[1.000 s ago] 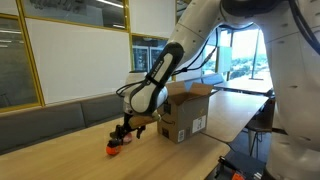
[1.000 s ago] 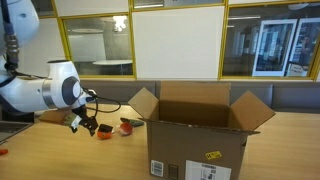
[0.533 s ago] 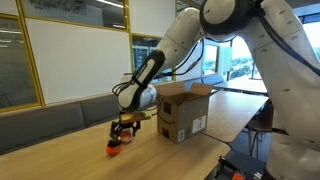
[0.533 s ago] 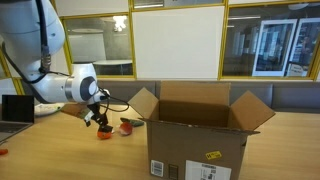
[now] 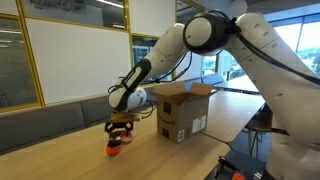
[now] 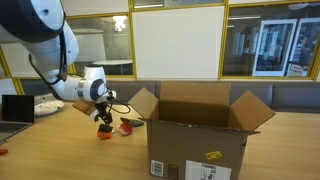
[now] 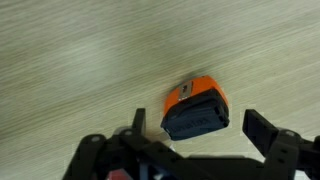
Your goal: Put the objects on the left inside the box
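A small orange-and-black piece (image 7: 195,107) lies on the wooden table, seen in both exterior views (image 5: 115,150) (image 6: 104,133). My gripper (image 7: 198,125) hangs well above it, open, neither finger (image 7: 140,122) touching it. In both exterior views the gripper (image 5: 120,128) (image 6: 104,121) points down over the piece. A second small red piece (image 6: 127,126) lies beside it, toward the box. The brown cardboard box (image 6: 200,140) (image 5: 185,112) stands with its flaps open. The white cord cannot be made out.
A laptop (image 6: 15,108) and a white dish (image 6: 47,103) sit at the far end of the table. A tiny red item (image 6: 3,152) lies near the table's front edge. A bench runs along the windowed wall (image 5: 60,110).
The arm has swung round and brought the gripper over the orange-and-black piece. The jaws stayed open and the pieces and the box have not moved.
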You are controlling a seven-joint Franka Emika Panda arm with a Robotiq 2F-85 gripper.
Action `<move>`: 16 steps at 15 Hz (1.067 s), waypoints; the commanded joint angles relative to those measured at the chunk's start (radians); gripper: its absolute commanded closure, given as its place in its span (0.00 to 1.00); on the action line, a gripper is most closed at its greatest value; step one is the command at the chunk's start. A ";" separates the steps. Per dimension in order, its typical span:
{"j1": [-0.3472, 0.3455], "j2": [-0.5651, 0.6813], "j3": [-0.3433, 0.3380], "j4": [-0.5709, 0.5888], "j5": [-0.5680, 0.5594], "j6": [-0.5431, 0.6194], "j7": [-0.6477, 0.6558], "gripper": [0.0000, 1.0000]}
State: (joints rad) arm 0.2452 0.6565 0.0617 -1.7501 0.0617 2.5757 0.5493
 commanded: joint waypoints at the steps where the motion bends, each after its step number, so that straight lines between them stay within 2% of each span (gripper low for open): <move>1: 0.045 0.122 -0.051 0.190 0.035 -0.074 0.108 0.00; 6: 0.074 0.246 -0.106 0.357 0.021 -0.156 0.301 0.00; 11: 0.045 0.312 -0.076 0.459 0.046 -0.243 0.396 0.00; 16: 0.038 0.339 -0.071 0.500 0.064 -0.283 0.468 0.00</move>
State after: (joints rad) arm 0.2919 0.9617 -0.0180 -1.3218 0.1013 2.3356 0.9756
